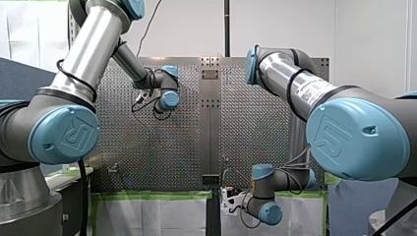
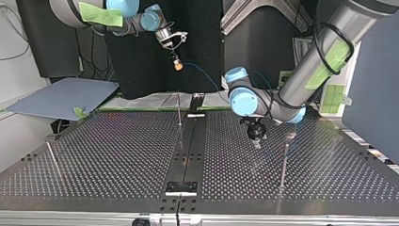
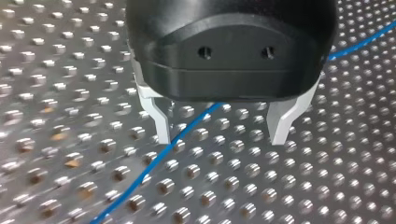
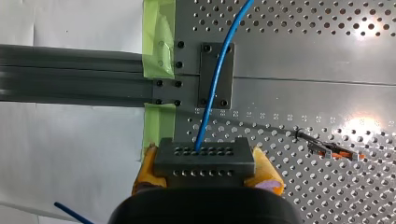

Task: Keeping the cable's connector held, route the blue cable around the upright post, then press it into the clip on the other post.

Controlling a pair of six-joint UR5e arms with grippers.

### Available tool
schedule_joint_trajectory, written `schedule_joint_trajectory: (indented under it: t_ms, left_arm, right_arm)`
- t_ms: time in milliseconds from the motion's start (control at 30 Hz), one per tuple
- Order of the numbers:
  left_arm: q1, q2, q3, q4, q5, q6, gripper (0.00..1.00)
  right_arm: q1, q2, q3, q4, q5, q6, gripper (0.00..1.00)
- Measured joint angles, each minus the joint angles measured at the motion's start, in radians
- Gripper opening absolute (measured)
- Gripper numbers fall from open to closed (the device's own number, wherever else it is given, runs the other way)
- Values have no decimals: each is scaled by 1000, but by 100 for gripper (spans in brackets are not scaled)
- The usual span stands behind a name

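Observation:
My right gripper [image 4: 204, 169], with yellow pads, is shut on the grey connector [image 4: 204, 161], held up in the air at the top view's far side [image 2: 178, 65]. The blue cable [image 4: 218, 74] runs from the connector down toward the table. My left gripper [image 3: 222, 135] hangs open just above the perforated plate. The blue cable [image 3: 140, 182] lies slanted between its metal fingers [image 3: 160, 122], close to one of them and untouched. In the top view my left gripper [image 2: 256, 137] is low near the middle, beside a thin upright post [image 2: 285, 155]. Another post [image 2: 179, 109] stands just left of the centre rail.
A post lying across the right wrist view carries an orange clip [image 4: 334, 150]. A dark centre rail [image 2: 188, 146] splits the table. A third thin post [image 2: 52, 157] stands at the top view's left. Green tape [image 4: 159, 37] and white sheeting edge the table.

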Motion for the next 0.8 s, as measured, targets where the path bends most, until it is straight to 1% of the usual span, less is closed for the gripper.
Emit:
schedule_joint_trajectory:
  t_ms: [167,333,533,800]
  left_arm:
    - [-5,-43,0,-1,-6,1,99]
    - [-4,-75,0,0,-28,4,99]
    - [-1,-80,0,1,-55,12,99]
    - [-4,-80,0,1,-80,13,99]
  right_arm:
    - [1,0,0,0,0,0,0]
    - [2,0,0,0,0,0,0]
    - [2,0,0,1,1,0,0]
    - [2,0,0,2,4,0,0]
